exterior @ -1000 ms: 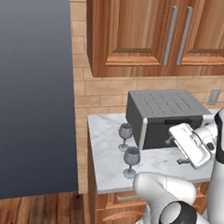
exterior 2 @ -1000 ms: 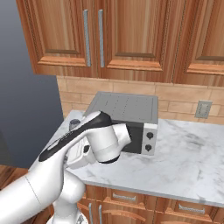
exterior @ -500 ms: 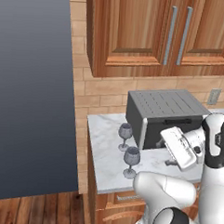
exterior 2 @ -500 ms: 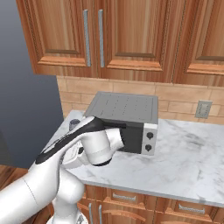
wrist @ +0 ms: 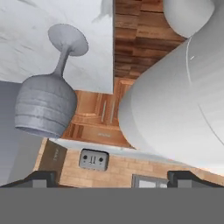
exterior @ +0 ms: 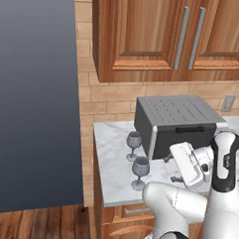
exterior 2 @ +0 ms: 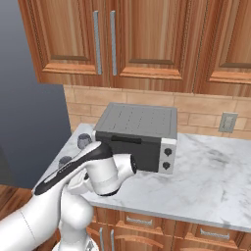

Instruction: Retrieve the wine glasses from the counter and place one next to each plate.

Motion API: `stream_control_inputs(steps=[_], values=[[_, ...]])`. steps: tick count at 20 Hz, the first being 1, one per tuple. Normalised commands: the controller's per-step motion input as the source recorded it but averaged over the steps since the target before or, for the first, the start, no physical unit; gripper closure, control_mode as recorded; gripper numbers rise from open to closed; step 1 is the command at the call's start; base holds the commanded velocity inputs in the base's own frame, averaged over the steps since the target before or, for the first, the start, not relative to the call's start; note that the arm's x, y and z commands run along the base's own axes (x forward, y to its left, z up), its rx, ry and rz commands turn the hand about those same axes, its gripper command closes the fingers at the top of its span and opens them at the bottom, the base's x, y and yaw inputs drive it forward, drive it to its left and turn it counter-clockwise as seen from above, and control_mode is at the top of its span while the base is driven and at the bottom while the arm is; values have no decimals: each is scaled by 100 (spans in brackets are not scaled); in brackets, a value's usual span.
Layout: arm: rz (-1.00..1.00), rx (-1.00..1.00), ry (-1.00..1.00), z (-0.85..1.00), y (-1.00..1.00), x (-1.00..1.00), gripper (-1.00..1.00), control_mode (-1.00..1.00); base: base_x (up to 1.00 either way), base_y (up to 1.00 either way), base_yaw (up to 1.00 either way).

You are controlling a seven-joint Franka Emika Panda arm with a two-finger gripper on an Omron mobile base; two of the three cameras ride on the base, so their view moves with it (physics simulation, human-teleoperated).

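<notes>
Two bluish-grey wine glasses stand upright on the marble counter [exterior: 110, 138], left of the toaster oven: the far glass [exterior: 133, 142] and the near glass [exterior: 140, 170] by the front edge. Both glasses peek out behind my arm from the other side, the far glass [exterior 2: 84, 141] and the near glass [exterior 2: 65, 161]. My gripper [exterior: 171, 169] hovers just right of the near glass, open, holding nothing. In the rolled hand view one wine glass [wrist: 46, 103] shows large at upper left, off to the side of my gripper [wrist: 112, 177]. The plates are out of view.
A grey toaster oven [exterior: 176, 122] sits at the back of the counter, close behind my hand. Wooden wall cabinets [exterior: 160, 34] hang above. A tall dark grey panel [exterior: 33, 97] borders the counter's left end. Wood floor [exterior: 46, 224] lies below.
My hand has dropped lower and shifted a little left, toward the near wine glass, turning as it went. Both glasses stand where they were.
</notes>
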Motion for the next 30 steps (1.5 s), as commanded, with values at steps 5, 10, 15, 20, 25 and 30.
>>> stream_control_inputs(steps=[5, 10, 15, 20, 25, 30], values=[[-7, 0, 0, -25, 4, 5, -100, -100, 0, 0, 0], [0, 0, 0, -13, 2, 0, -100, -100, 0, 0, 0], [0, 1, 0, -19, 5, 6, -100, -100, 0, 0, 0], [0, 3, 0, -16, 2, 32, -100, -100, 0, 0, 0], [4, 5, 0, -5, -5, 33, -100, -100, 0, 0, 0], [4, 2, 0, -9, -3, 33, -100, -100, 0, 0, 0]])
